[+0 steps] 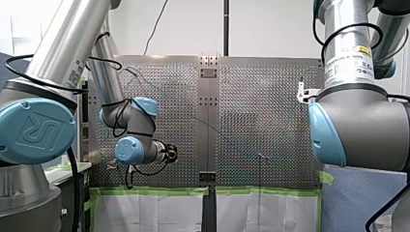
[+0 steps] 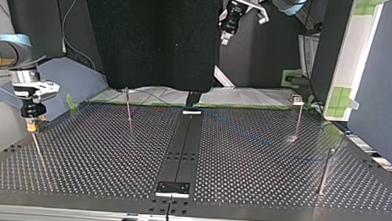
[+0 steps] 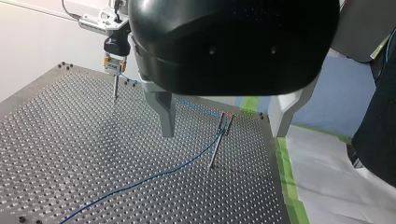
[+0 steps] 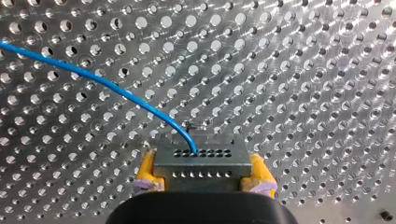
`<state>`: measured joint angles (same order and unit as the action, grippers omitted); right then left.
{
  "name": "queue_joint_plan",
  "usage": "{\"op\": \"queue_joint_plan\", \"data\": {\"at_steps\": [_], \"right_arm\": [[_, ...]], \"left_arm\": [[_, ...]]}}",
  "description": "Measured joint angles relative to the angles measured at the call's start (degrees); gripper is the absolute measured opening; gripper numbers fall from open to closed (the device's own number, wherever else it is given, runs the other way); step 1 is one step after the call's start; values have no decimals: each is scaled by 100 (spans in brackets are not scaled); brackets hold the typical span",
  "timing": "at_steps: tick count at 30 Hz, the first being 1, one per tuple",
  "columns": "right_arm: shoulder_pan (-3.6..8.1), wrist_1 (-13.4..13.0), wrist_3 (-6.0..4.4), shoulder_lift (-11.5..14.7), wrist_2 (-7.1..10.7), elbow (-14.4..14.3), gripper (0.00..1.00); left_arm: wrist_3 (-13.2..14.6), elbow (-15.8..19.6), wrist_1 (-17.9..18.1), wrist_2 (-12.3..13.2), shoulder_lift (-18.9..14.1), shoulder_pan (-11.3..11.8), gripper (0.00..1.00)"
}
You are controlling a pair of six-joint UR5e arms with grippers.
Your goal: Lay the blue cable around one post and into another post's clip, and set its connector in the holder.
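perforated metal table [image 2: 261, 168], grey, two panels joined by a black strip [image 2: 182, 145] down the middle. green tape [image 1: 150, 191] along the near edge in the front view, white sheeting [image 1: 145, 212] below it, blue cloth [image 1: 358, 198] to the right.

right claw [image 4: 201, 173]: yellow pads clamped on both sides of a grey metal connector [image 4: 201, 158]. the blue cable [image 4: 107, 84] leaves a hole in its upper face and curves away over the table. in the top view the connector sits at the far left, above a thin post [image 2: 36, 146]; contact with it unclear.

left claw [image 3: 223, 134]: metal fingers spread wide, nothing between them, raised above the table. below it the cable meets a clip-headed post [image 3: 215, 149] near its top; whether it is seated, cannot tell.
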<state>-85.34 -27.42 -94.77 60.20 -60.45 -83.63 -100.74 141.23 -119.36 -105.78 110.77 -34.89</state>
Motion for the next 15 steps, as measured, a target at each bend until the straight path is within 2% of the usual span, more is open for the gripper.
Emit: {"op": "queue_joint_plan", "data": {"at_steps": [11,12,13,14,15], "right_arm": [[-36,6,-10,-1,-8,14,0],[-37,6,-7,-2,-9,14,13],[-39,6,1,-3,-11,14,13],[-43,3,9,-2,-11,17,37],[-48,-3,18,-3,-10,18,45]], "left_arm": [[2,-10,0,-3,0,-11,100],[2,-11,0,-2,0,-11,100],[2,-11,0,-2,0,-11,100],[1,-11,0,-1,0,-11,100],[0,-11,0,-1,0,-11,100]]}}
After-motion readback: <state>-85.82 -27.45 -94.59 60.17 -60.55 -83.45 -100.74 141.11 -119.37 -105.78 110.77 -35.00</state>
